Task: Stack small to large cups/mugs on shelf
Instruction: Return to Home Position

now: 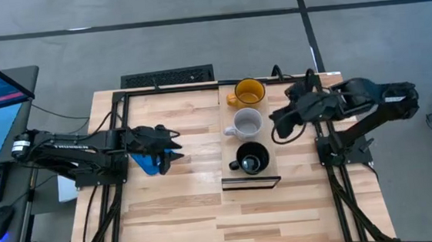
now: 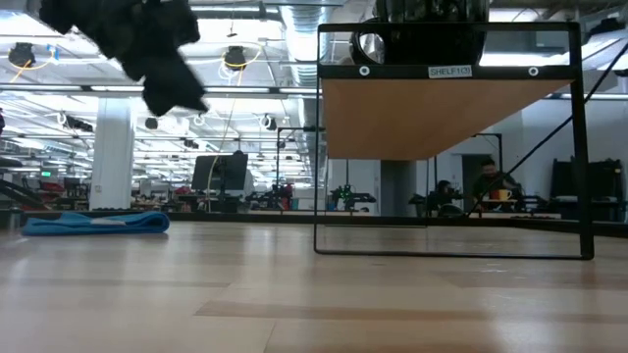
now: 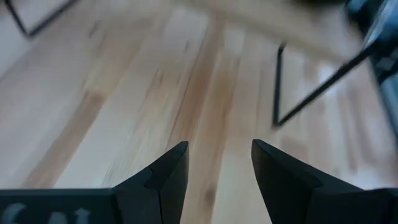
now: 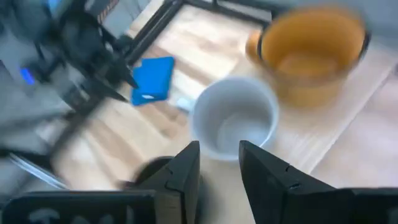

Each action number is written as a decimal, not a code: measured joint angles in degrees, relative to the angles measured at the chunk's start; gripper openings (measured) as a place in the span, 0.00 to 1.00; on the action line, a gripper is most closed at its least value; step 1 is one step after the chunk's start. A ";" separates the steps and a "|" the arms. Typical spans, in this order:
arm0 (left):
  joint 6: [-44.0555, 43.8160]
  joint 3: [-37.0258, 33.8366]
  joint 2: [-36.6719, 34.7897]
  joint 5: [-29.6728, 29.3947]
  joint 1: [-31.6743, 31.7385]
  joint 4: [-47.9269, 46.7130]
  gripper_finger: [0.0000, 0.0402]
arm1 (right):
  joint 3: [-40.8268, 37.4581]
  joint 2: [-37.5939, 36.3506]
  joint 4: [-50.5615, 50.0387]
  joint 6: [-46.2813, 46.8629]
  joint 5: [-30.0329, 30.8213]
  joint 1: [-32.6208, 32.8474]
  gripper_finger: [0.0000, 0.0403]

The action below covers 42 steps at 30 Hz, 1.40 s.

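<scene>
Yellow-orange mug [image 1: 249, 92], white mug [image 1: 248, 122], glossy black mug [image 1: 251, 158] on pale shelf [image 1: 267, 138], left tool [image 3: 219, 144], right tool [image 4: 219, 144] spread, empty

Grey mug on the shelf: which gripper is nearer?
Right. The right gripper hovers just beside the grey mug, at the shelf edge; the left gripper is farther off across the table, by the blue object.

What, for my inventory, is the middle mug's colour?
Middle mug: light grey-white, clearest in high view.
</scene>
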 joint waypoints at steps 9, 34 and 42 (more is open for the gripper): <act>-4.53 0.00 0.00 -3.19 0.02 18.45 0.42 | -0.02 -3.94 1.90 -32.86 2.35 -5.37 0.33; 8.24 0.04 -11.06 -8.93 -0.04 23.42 0.42 | -31.23 -40.62 23.69 -52.03 2.05 -4.18 0.33; 10.83 -1.81 -17.82 -13.75 0.20 17.93 0.42 | -43.94 -51.46 35.91 -57.28 0.96 -4.18 0.33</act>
